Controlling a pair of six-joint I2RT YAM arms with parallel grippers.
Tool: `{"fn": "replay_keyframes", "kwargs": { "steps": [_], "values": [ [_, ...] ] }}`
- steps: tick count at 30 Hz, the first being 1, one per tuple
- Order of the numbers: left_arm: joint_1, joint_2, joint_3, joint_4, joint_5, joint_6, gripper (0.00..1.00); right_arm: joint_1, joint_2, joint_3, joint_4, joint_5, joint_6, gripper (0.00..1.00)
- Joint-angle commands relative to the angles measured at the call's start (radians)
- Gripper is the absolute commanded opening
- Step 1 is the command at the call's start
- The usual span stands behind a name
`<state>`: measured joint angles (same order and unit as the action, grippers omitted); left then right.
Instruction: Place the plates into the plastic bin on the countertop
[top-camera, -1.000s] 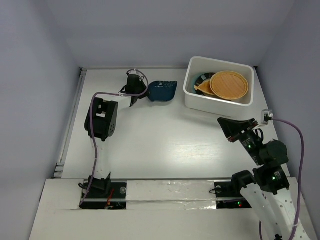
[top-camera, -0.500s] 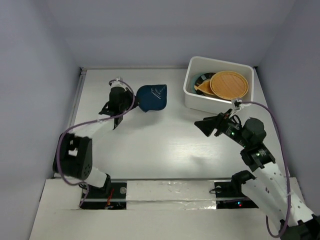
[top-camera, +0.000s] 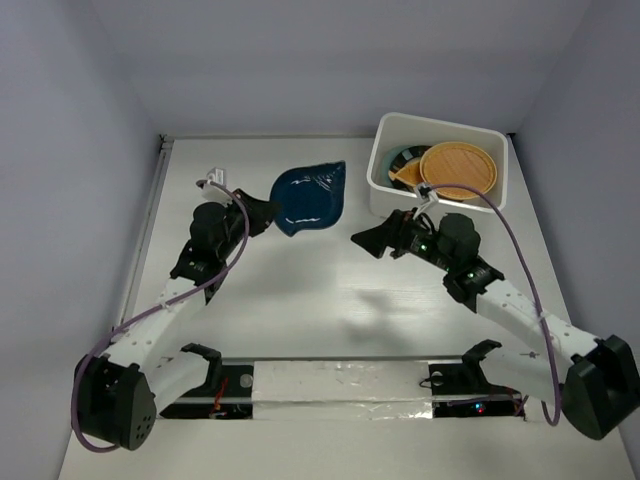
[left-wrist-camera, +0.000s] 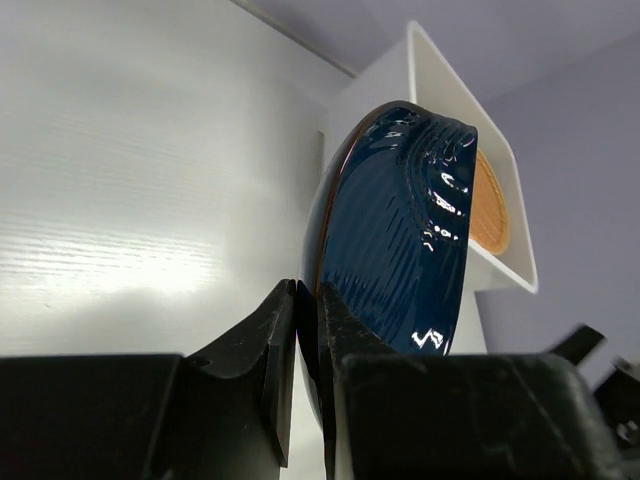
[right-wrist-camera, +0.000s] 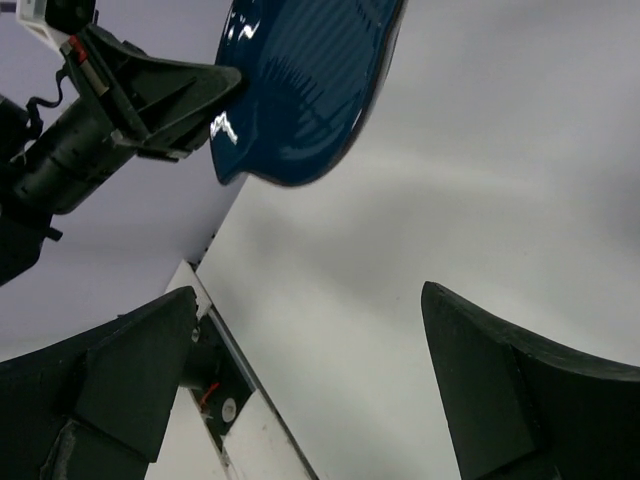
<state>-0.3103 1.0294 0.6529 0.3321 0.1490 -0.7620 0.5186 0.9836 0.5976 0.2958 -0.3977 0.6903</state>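
Carrying a glossy plate on a thin rim pinch

From above, the left gripper is clenched on the near-left rim of the navy plate; the plate appears raised off the countertop, toward the far edge and just left of the plastic bin in the far right corner; the bin already holds the woven orange plate over darker dishes; the right gripper sits between plate and bin, jaws spread and holding nothing, so a straight sweep toward the bin would likely strike that arm or clip the bin's tall near wall.

At the left wrist, the fingers bite only a narrow strip of rim while the plate stands almost on edge; the glaze looks slick and most of the weight hangs beyond the pinch, so a jerk could pivot it or slide it free.

At the right wrist, the wide-open fingers face the plate's ridged upper side; if a handover is meant, closing off-centre could knock the plate loose, and an early release by the left would probably drop it onto the counter.
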Motion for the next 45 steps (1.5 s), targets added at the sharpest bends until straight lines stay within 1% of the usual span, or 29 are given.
{"fn": "replay_keyframes", "kwargs": {
  "steps": [1,3,7,10,14,16,17,18,19,20,21,22,23,25,26,28,29,31,32,33,34,35,36,38,39,42,45],
  "values": [
    [-0.025,-0.083,-0.001,0.163,0.08,-0.085,0.0,0.02,0.073,0.062,0.193,0.028,0.049,1.0],
    [-0.039,-0.101,-0.012,0.166,0.101,-0.094,0.0,0.029,0.105,0.071,0.238,0.036,0.061,1.0],
    [-0.078,-0.13,-0.029,0.185,0.126,-0.118,0.0,0.029,0.188,0.108,0.259,0.072,0.078,1.0],
    [-0.102,-0.147,-0.038,0.196,0.146,-0.132,0.0,0.029,0.239,0.116,0.289,0.068,0.092,0.98],
    [-0.112,-0.154,-0.044,0.206,0.175,-0.142,0.0,0.029,0.273,0.111,0.339,0.071,0.115,0.89],
    [-0.112,-0.157,-0.048,0.212,0.187,-0.149,0.0,0.029,0.276,0.113,0.342,0.079,0.123,0.7],
    [-0.112,-0.161,-0.052,0.214,0.188,-0.148,0.0,0.029,0.273,0.113,0.345,0.086,0.126,0.56],
    [-0.112,-0.163,-0.052,0.213,0.187,-0.143,0.0,0.029,0.267,0.107,0.345,0.095,0.127,0.26],
    [-0.112,-0.167,-0.052,0.19,0.181,-0.137,0.0,0.029,0.248,0.103,0.344,0.121,0.138,0.15],
    [-0.112,-0.176,-0.044,0.17,0.17,-0.128,0.01,0.029,0.239,0.1,0.339,0.132,0.143,0.07],
    [-0.112,-0.184,-0.041,0.148,0.141,-0.116,0.06,0.029,0.228,0.099,0.333,0.141,0.144,0.0],
    [-0.112,-0.19,-0.038,0.107,0.126,-0.094,0.11,0.029,0.205,0.099,0.324,0.167,0.146,0.0],
    [-0.112,-0.209,-0.035,0.088,0.106,-0.083,0.22,0.029,0.193,0.1,0.306,0.181,0.144,0.0],
    [-0.112,-0.23,-0.033,0.039,0.066,-0.063,0.32,0.029,0.173,0.11,0.289,0.224,0.137,0.0],
    [-0.112,-0.25,-0.033,0.025,0.054,-0.047,0.41,0.029,0.152,0.119,0.255,0.238,0.129,0.0],
    [-0.112,-0.272,-0.033,-0.016,0.031,-0.028,0.48,0.029,0.13,0.158,0.208,0.291,0.091,0.0],
    [-0.112,-0.29,-0.035,-0.028,0.023,-0.013,0.53,0.012,0.109,0.175,0.18,0.31,0.078,0.0],
    [-0.112,-0.305,-0.035,-0.068,0.004,0.0,0.58,-0.055,0.09,0.211,0.097,0.319,0.054,0.0],
    [-0.112,-0.319,-0.035,-0.079,0.0,0.007,0.63,-0.087,0.08,0.229,0.08,0.313,0.054,0.0],
    [-0.112,-0.325,-0.036,-0.09,-0.011,0.019,0.65,-0.121,0.06,0.234,0.066,0.306,0.057,0.0],
    [-0.112,-0.33,-0.038,-0.105,-0.015,0.026,0.66,-0.19,0.053,0.238,0.062,0.287,0.063,0.0],
    [-0.112,-0.339,-0.042,-0.111,-0.016,0.032,0.7,-0.219,0.05,0.251,0.043,0.283,0.064,0.0],
    [-0.112,-0.344,-0.045,-0.114,-0.019,0.045,0.7,-0.248,0.055,0.26,0.036,0.283,0.064,0.0],
    [-0.112,-0.357,-0.055,-0.119,-0.02,0.053,0.72,-0.317,0.078,0.284,-0.007,0.318,0.034,0.0],
    [-0.112,-0.361,-0.055,-0.12,-0.023,0.061,0.73,-0.343,0.117,0.328,-0.03,0.326,0.023,0.0],
    [-0.112,-0.373,-0.058,-0.142,-0.031,0.073,0.75,-0.442,0.182,0.387,-0.044,0.315,0.015,0.0],
    [-0.112,-0.379,-0.061,-0.162,-0.045,0.092,0.75,-0.511,0.262,0.418,-0.044,0.318,0.026,0.0]
  ]
}}
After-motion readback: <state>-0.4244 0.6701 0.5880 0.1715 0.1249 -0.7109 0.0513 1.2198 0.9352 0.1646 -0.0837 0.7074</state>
